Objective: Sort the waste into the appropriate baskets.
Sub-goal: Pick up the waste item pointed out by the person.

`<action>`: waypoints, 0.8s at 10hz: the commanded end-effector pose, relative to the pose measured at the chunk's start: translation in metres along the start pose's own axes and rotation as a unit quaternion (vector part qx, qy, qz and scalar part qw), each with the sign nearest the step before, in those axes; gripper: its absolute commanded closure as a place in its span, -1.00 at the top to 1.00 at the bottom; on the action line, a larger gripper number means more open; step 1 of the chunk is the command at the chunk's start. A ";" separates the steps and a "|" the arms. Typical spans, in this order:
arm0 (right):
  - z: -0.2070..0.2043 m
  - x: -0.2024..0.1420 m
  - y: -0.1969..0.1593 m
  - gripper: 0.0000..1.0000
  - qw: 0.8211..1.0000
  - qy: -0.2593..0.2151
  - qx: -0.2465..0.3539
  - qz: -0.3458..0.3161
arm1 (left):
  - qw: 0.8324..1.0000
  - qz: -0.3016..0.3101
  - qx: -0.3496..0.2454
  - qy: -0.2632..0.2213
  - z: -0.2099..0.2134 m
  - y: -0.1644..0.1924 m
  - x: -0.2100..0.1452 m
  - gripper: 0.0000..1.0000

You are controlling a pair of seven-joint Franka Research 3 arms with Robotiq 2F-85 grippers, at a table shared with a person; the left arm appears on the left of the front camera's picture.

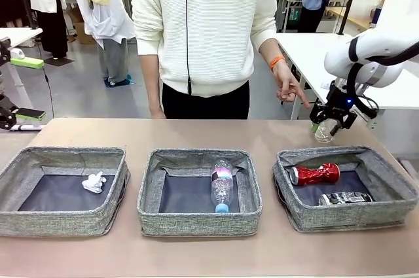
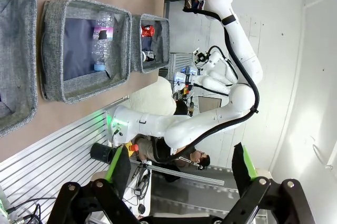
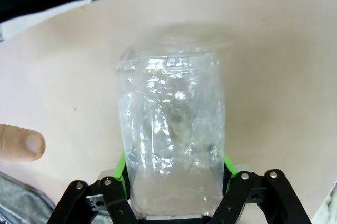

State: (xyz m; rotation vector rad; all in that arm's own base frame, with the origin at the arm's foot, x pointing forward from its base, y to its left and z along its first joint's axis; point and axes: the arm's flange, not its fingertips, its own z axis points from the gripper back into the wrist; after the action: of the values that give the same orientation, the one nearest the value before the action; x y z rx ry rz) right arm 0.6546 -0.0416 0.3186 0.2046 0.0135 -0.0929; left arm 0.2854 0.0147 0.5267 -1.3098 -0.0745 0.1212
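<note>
Front view, left to right. Left basket (image 1: 39, 216) sits on the surface (image 1: 209, 252) and holds a white tissue wad (image 1: 94, 182) on its dark bottom, toward the right side. Middle basket (image 1: 196, 219) holds the clear bottle (image 1: 222, 184) lying lengthwise, purple label toward the far side, blue cap toward the near rim. Right basket (image 1: 298, 209) holds the crushed red can (image 1: 315, 174) toward the far side and the crushed black-silver can (image 1: 345, 198) nearer the front. Just beyond the right basket's far rim, the right claw (image 1: 327, 126) grips the crumpled clear plastic (image 1: 323, 133). A person stands at the far side; the person's hand (image 1: 287, 85) points a finger down beside the right claw.

Right wrist view: the crumpled clear plastic (image 3: 171, 145) sits between the green pads (image 3: 120, 167), which press both of its sides; a fingertip (image 3: 21, 143) shows at the left edge, the bare surface beyond.

Left wrist view: left claw (image 2: 179, 168) stands wide open with nothing between its fingers, raised off to the side of the surface. The middle basket (image 2: 52, 34) with the bottle lies farther off.
</note>
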 end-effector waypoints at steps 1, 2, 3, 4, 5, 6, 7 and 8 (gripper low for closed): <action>-0.005 0.003 0.000 -0.56 1.000 0.014 -0.012 -0.017 | 1.000 -0.010 -0.004 0.002 0.001 0.000 -0.001 1.00; -0.005 0.003 -0.001 -0.27 1.000 0.015 -0.011 -0.019 | 1.000 -0.010 -0.004 0.002 0.001 0.000 -0.001 1.00; -0.005 0.004 -0.001 -0.95 1.000 0.015 -0.010 -0.021 | 1.000 -0.010 -0.004 0.002 0.001 0.000 -0.001 1.00; -0.005 0.004 -0.001 -0.66 1.000 0.016 -0.010 -0.022 | 1.000 -0.010 -0.004 0.002 0.001 0.000 -0.001 1.00; -0.005 0.004 -0.002 -1.00 1.000 0.016 -0.009 -0.023 | 1.000 -0.010 -0.004 0.002 0.001 0.000 -0.001 1.00; -0.005 0.004 -0.001 -1.00 1.000 0.016 -0.008 -0.022 | 1.000 -0.010 -0.004 0.002 0.001 0.000 -0.001 1.00; -0.005 0.004 -0.002 -1.00 1.000 0.017 -0.007 -0.023 | 1.000 -0.010 -0.004 0.002 0.001 0.000 -0.001 1.00; -0.006 0.004 -0.004 -0.95 1.000 0.020 -0.004 -0.023 | 1.000 -0.010 -0.004 0.002 0.001 0.000 -0.001 1.00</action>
State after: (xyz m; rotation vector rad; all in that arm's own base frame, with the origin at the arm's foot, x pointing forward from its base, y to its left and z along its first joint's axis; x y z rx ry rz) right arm 0.6559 -0.0429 0.3183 0.2063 0.0280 -0.1107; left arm 0.2855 0.0147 0.5267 -1.3098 -0.0749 0.1206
